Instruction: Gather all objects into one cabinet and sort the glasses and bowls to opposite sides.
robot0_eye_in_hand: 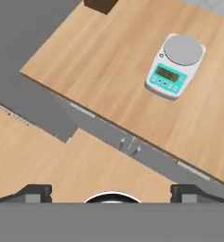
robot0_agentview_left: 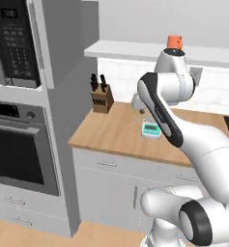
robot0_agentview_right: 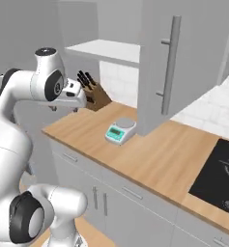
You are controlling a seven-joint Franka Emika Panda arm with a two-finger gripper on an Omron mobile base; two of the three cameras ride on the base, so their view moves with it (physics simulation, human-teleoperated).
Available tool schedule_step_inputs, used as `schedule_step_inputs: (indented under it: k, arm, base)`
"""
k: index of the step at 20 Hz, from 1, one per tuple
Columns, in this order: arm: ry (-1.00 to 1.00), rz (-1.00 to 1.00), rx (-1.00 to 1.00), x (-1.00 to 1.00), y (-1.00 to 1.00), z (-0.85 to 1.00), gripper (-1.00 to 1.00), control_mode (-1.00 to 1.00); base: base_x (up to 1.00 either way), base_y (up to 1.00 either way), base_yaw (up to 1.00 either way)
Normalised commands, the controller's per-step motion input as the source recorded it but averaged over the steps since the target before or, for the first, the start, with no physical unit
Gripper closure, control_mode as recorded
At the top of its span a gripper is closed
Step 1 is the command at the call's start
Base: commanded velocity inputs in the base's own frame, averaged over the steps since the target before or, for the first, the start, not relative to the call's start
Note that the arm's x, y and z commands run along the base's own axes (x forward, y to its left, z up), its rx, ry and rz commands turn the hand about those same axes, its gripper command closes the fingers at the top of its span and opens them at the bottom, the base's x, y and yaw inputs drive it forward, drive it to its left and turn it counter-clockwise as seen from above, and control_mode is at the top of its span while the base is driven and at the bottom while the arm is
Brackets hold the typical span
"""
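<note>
In the left base view an orange-red cup [robot0_agentview_left: 175, 42] stands on the white shelf [robot0_agentview_left: 135, 49] at upper centre, above the arm. In the right base view the jaws [robot0_agentview_right: 63, 108] hang left of the knife block [robot0_agentview_right: 94, 95], the grey cabinet door [robot0_agentview_right: 183, 62] open at right. In the hand view the spread, empty jaws look down on the countertop [robot0_eye_in_hand: 108, 71] and its kitchen scale [robot0_eye_in_hand: 176, 66] at upper right.

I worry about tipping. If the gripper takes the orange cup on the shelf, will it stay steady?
The orange cup looks short and wide, so it probably stands steadily. Its smooth round wall may slip between two fingers. It sits on the high white shelf, so a clumsy nudge could drop it.
</note>
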Motion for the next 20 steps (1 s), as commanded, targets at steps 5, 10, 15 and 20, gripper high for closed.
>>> schedule_step_inputs:
  k: [5, 10, 15, 20]
  arm:
    - [0.00, 0.00, 0.00, 0.00, 0.00, 0.00, -1.00, 1.00]
    - [0.00, 0.00, 0.00, 0.00, 0.00, 0.00, -1.00, 1.00]
    - [0.00, 0.00, 0.00, 0.00, 0.00, 0.00, -1.00, 1.00]
    - [0.00, 0.00, 0.00, 0.00, 0.00, 0.00, -1.00, 1.00]
  base:
    - [0.58, -0.03, -0.64]
    - [0.56, 0.36, -0.28]
    - [0.51, 0.30, -0.21]
    - [0.50, 0.20, -0.27]
